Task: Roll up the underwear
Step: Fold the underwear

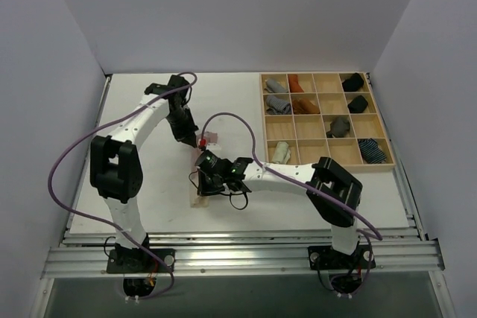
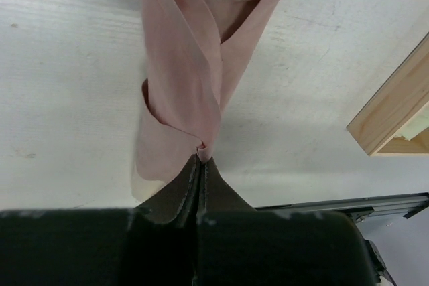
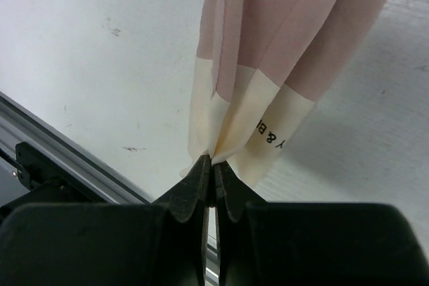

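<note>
My left jaws are clenched on the pink end of the dusty pink underwear (image 2: 191, 65); my right jaws are pinched tight on its beige waistband (image 3: 268, 125). The cloth stretches between them over the counter (image 2: 67, 65), near its middle, left of the wooden tray (image 1: 261, 121).

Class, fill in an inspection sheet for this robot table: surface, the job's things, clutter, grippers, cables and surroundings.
Surface: white table, faintly scuffed.
Job's things: pink underwear with a beige band, held between both grippers; a pale roll sits in the tray's near-left compartment.
Clutter: wooden tray holding other rolls, grey, rust, black and striped.
Grippers: left gripper shut on the pink end; right gripper shut on the beige band.
Cables: purple cables loop along both arms.
Surroundings: white walls; metal rail at the near edge.
</note>
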`<move>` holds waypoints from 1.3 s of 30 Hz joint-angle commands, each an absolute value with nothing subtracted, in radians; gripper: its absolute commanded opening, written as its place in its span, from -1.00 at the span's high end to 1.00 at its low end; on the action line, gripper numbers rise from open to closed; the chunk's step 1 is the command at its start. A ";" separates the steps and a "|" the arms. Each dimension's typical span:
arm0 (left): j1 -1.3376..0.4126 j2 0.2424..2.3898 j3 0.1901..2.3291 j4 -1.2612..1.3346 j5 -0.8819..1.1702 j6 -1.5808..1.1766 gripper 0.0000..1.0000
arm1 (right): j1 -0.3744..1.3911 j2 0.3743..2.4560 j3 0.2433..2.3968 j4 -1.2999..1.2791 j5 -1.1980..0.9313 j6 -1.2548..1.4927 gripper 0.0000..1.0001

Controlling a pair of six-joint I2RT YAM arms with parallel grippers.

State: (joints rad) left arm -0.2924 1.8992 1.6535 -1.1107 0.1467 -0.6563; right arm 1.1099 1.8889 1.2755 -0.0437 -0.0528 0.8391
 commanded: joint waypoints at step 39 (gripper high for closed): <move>-0.252 1.766 1.326 -1.000 0.202 -0.652 0.17 | 0.922 1.914 1.428 -0.290 -0.063 0.736 0.51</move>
